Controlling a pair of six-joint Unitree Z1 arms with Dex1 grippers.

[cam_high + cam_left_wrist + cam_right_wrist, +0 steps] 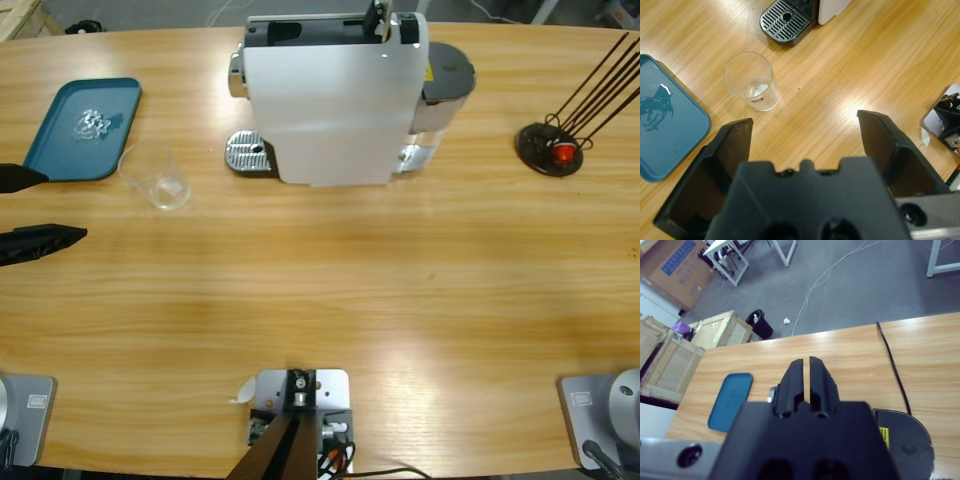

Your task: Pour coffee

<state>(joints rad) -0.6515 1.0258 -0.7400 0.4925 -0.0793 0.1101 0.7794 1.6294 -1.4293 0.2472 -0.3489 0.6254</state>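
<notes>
Starting at the far left edge, your left gripper (pixel 35 208) sits well above the table (pixel 330 290) with its jaws spread wide and nothing between them. Just ahead of it and slightly off toward the teal tray (pixel 60 150) stands the clear tumbler (pixel 155 177), upright, mouth up. That's the relation your next move turns on: the glass lies forward of the left jaws, apart from them, its axis vertical, so I'd say a level sideways approach suits it. I can't make out any coffee in it; in the left wrist view the tumbler (pixel 751 81) looks bare apart from a pale patch at the base.

The tray sits just beside the glass on its outer side, so there's little room there. Open wood lies on the near side, toward you.

Moving right, the coffee machine (pixel 335 95) stands at the back middle, its perforated drip plate (pixel 247 153) near the glass but well clear of it. Bare wood between them gives a straight lane.

Your right gripper (pixel 806 377) has its jaws pressed together, holding nothing, high above the machine. The left arm is clearly the nearer one
</notes>
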